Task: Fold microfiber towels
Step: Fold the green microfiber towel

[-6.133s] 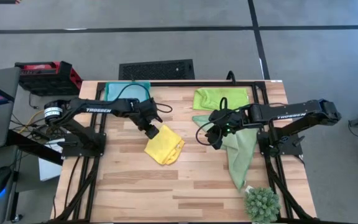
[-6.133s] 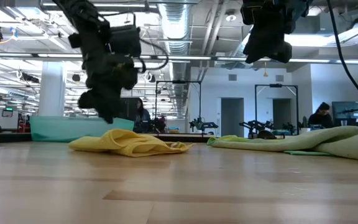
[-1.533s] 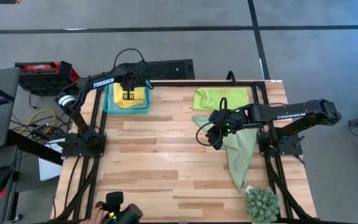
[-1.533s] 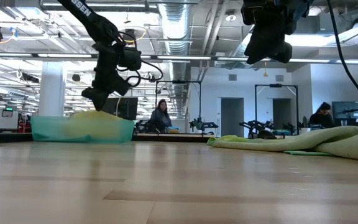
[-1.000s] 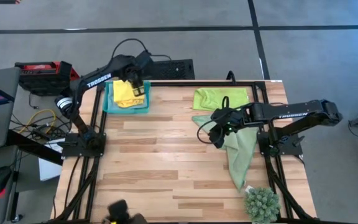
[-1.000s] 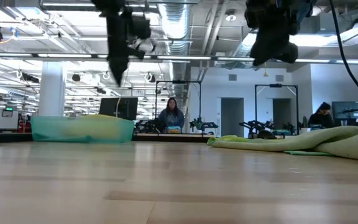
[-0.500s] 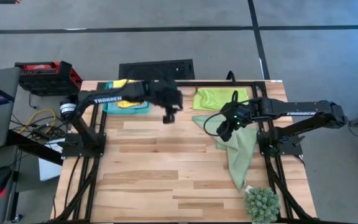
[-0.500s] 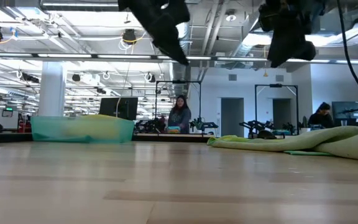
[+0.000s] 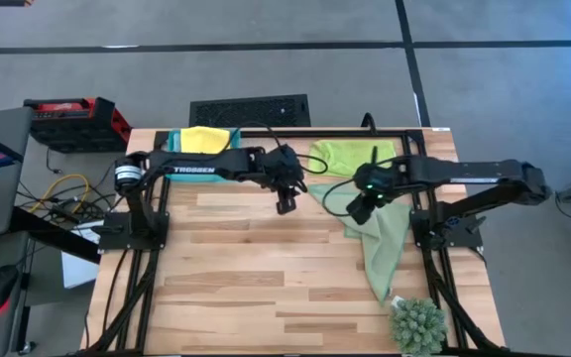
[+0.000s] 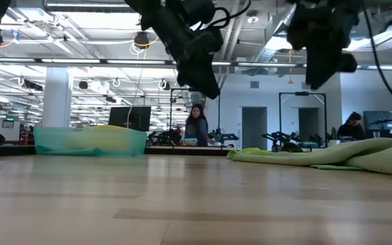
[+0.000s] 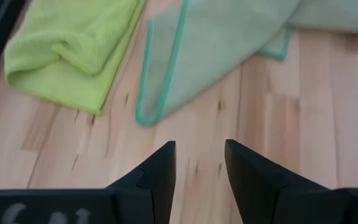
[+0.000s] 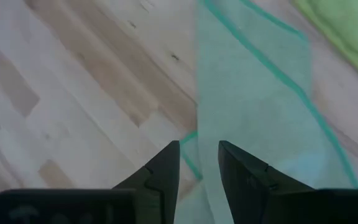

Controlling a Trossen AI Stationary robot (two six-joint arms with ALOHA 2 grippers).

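Observation:
A sage green towel (image 9: 380, 243) lies rumpled along the table's right side, and one corner (image 11: 145, 117) points toward the table's middle. A lime green towel (image 9: 350, 157) lies bunched beyond it at the far edge. A yellow towel (image 9: 203, 139) rests in the teal tray (image 9: 171, 141) at the far left. My left gripper (image 9: 285, 204) hangs open above bare wood, just left of the sage corner. My right gripper (image 9: 358, 212) hangs open over the sage towel's near-left edge (image 12: 197, 134). In the low view both grippers are well above the table.
A spiky green plant (image 9: 417, 325) stands at the near right corner. A black frame rail (image 9: 404, 134) runs along the far and right edges. Bare wood (image 9: 246, 268) spreads across the middle and near left. A red case (image 9: 72, 119) sits off the table's far left.
My left gripper has swung from above the tray toward the table's right, rising a little and tipping forward, and now hangs by the sage towel's corner. The yellow towel stays in the tray. My right gripper has shifted slightly toward the right edge and tipped further down.

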